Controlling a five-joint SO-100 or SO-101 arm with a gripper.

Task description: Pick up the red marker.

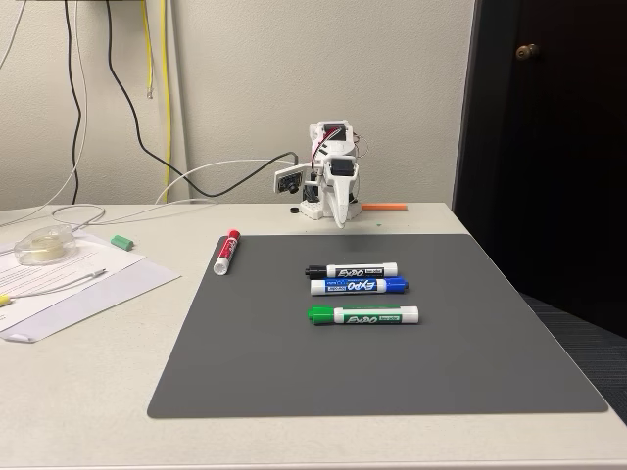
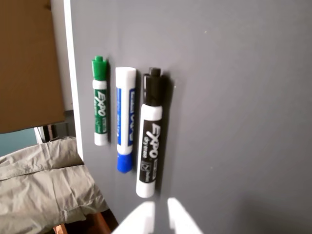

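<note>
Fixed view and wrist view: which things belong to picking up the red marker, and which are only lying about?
Belongs to the job:
red marker, on the grey mat
gripper, folded at the mat's far edge

Just lying about:
black marker
blue marker
green marker
papers
tape roll
orange stick

The mat (image 1: 392, 362) is dark grey and matt, smooth like thin rubber or plastic sheet. Under it the worktop (image 1: 88, 392) has a pale, smooth, dull laminate look. The red marker (image 1: 226, 252), black marker (image 1: 351, 270), blue marker (image 1: 359, 286) and green marker (image 1: 363, 315) have glossy white plastic barrels with printed labels and slightly shiny plastic caps. The arm (image 1: 328, 181) is white plastic with a soft sheen; in the wrist view its fingers (image 2: 141, 218) look like plain white plastic. Sheets of paper (image 1: 88, 284) lie flat and matt. Cables (image 1: 147, 147) have smooth plastic sheathing. Crumpled khaki cloth (image 2: 44, 190) shows in the wrist view beside a matt brown cardboard-like panel (image 2: 27, 63).
</note>
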